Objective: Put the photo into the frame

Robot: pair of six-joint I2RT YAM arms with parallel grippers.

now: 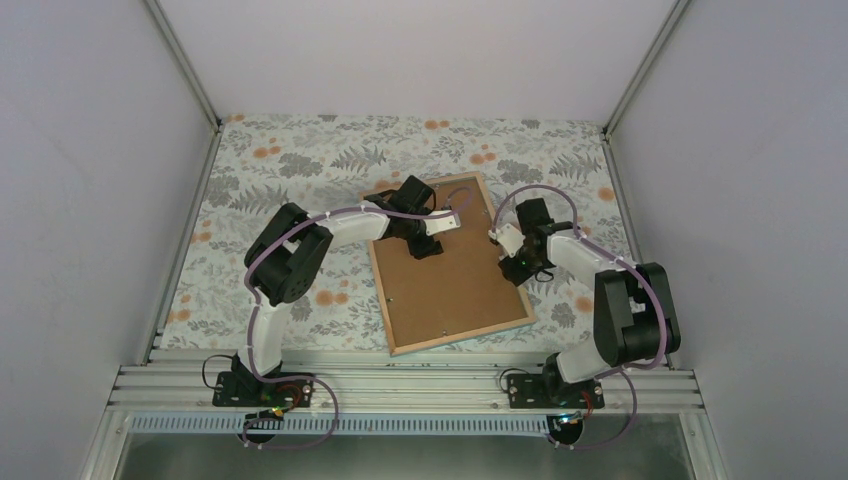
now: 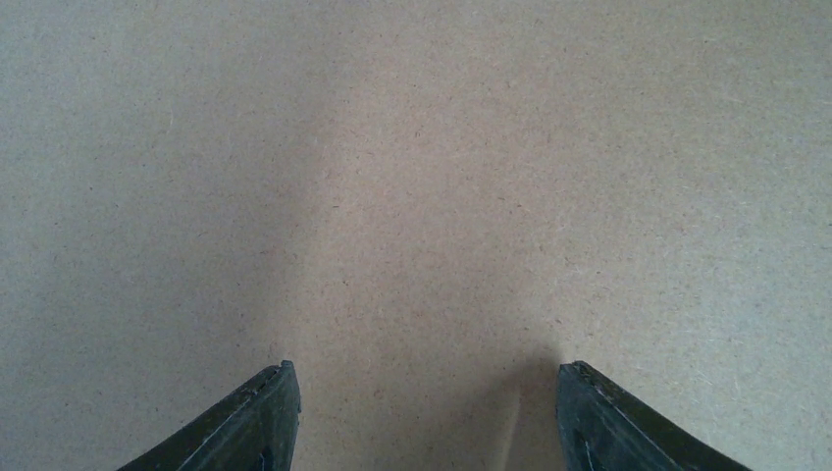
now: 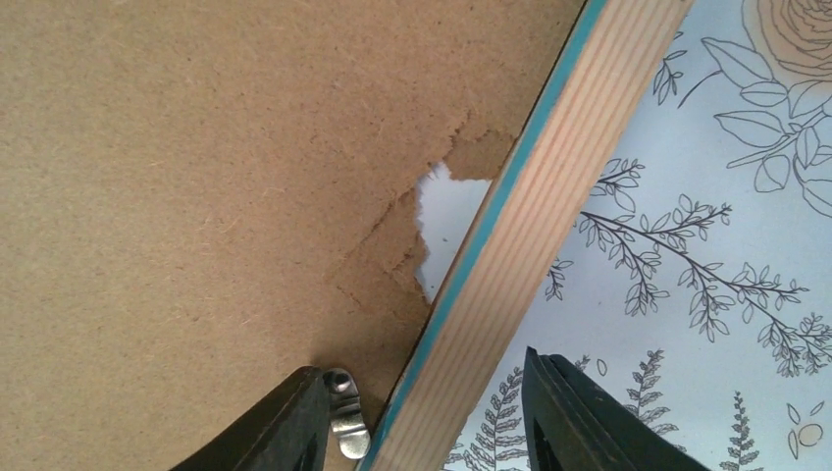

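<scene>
The frame (image 1: 462,336) held a brown backing board (image 1: 450,285), my left tool (image 2: 427,369) open over it, my right tool (image 3: 422,361) open astride the rail.

Frame (image 3: 530,265): pale natural wood, straight grain lines, teal-blue inner edge. Backing board (image 3: 196,196): plain brown, finely speckled. Tablecloth (image 1: 300,160) — pale blue-white ground, printed with grey-green ferns and orange blooms.

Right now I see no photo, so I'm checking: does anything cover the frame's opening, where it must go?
Yes. The brown backing board fills the back of the face-down frame, with a metal clip at its edge by the right hand.
</scene>
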